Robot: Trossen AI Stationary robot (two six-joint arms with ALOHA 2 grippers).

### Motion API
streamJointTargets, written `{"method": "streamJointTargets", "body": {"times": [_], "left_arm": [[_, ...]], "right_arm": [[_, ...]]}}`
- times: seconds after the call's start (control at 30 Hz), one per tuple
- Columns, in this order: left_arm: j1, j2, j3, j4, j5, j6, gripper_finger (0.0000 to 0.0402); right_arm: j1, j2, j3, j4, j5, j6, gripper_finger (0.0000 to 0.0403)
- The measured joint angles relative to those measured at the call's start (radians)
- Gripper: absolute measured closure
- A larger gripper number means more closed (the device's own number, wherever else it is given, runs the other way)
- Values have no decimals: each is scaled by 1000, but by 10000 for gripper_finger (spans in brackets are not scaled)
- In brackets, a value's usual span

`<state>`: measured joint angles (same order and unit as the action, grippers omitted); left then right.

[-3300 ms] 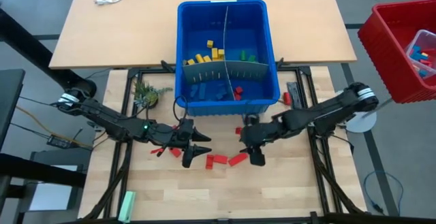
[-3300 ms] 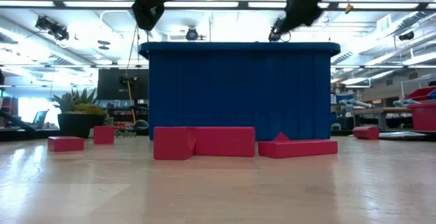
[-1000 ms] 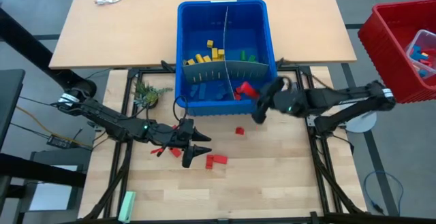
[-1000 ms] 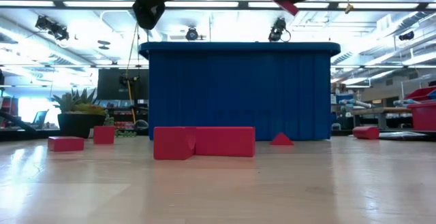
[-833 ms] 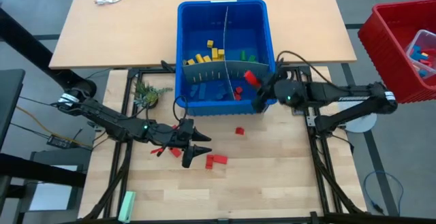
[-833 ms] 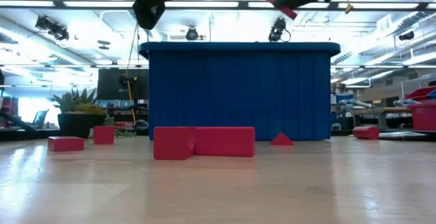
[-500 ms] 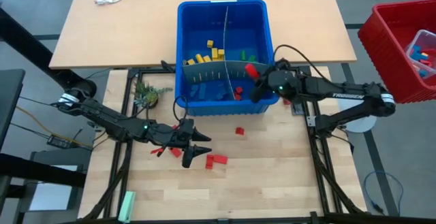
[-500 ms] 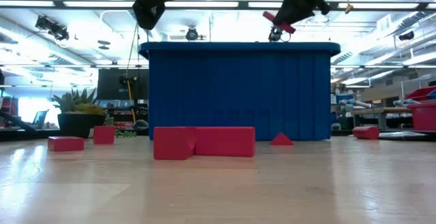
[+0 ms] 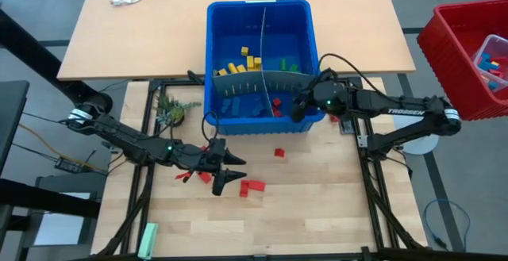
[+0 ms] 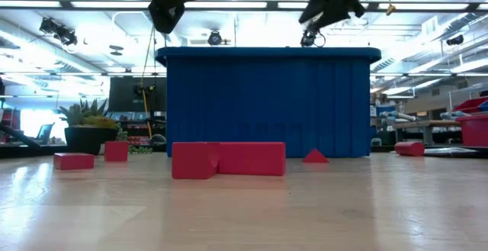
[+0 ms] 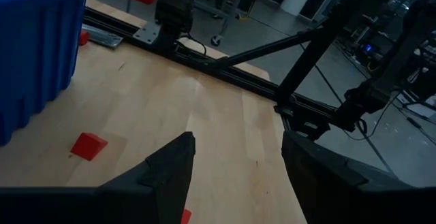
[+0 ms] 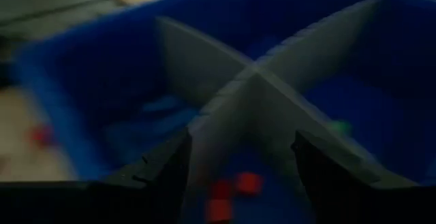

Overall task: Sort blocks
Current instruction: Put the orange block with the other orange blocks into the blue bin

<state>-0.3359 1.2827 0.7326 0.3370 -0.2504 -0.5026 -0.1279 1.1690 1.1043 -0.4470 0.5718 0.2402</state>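
The blue bin stands at the table's far middle, split by grey dividers. Yellow, green, blue and red blocks lie in its compartments, with red blocks in the near right one. My right gripper hangs open over that compartment with nothing between its fingers. My left gripper is open above the table's near left middle, over loose red blocks. One more red block lies alone in front of the bin; it also shows in the left wrist view.
A small potted plant stands left of the bin. A pale green bar lies at the near left edge. A red crate sits off the table to the right. A red block lies right of the bin.
My right gripper has carried a red block toward the far edge, over the bin's near right compartment, and has opened. The block has dropped out of the fingers into the bin.
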Motion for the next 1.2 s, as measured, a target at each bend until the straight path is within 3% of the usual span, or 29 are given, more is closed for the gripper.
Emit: {"method": "streamJointTargets", "body": {"times": [0.23, 0.57, 0.87, 1.2], "left_arm": [[0, 0, 0, 1, 0, 0, 169], [0, 0, 0, 11, 0, 0, 169], [0, 0, 0, 4, 0, 0, 169], [0, 0, 0, 8, 0, 0, 169]], "right_arm": [[114, 8, 0, 97, -316, 53, 158], [331, 122, 0, 201, -305, 54, 169], [390, 310, 0, 258, -310, 92, 172], [403, 519, -1, 383, -564, 157, 173]]}}
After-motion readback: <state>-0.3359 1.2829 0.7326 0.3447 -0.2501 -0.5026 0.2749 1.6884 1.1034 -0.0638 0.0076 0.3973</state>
